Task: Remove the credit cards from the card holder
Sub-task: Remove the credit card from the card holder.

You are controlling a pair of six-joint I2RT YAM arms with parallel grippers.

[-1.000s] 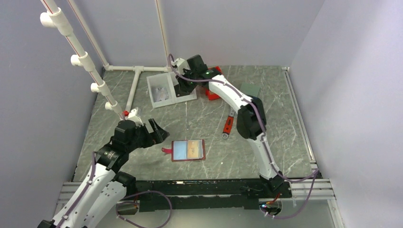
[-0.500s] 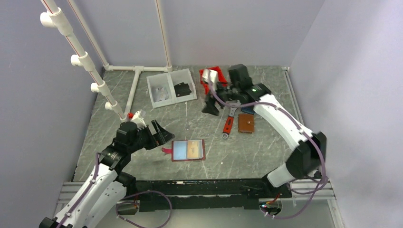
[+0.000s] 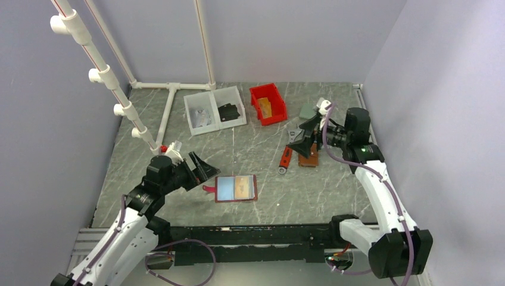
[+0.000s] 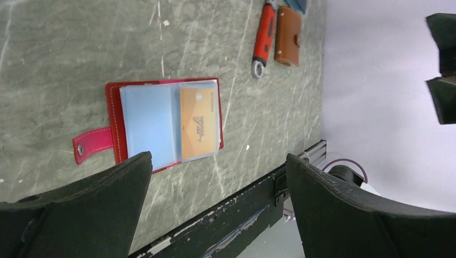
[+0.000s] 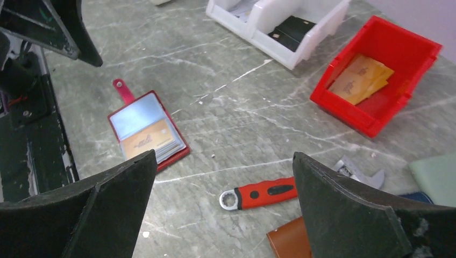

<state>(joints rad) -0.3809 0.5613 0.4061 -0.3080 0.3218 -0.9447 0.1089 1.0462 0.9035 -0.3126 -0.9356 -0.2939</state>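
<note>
Though spread wide, left gripper [image 3: 203, 165] and right gripper [image 3: 299, 137] hold nothing.

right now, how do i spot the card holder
On the grey marbled table, look near the front edge, beside the left hand. The card holder lies open: red with pale blue pockets and a tan-orange card, unlike the closed brown wallet farther back.

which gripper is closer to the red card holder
Left. The left gripper sits open beside the card holder, at its strap end; the right gripper is much farther off, by the brown wallet.
</note>
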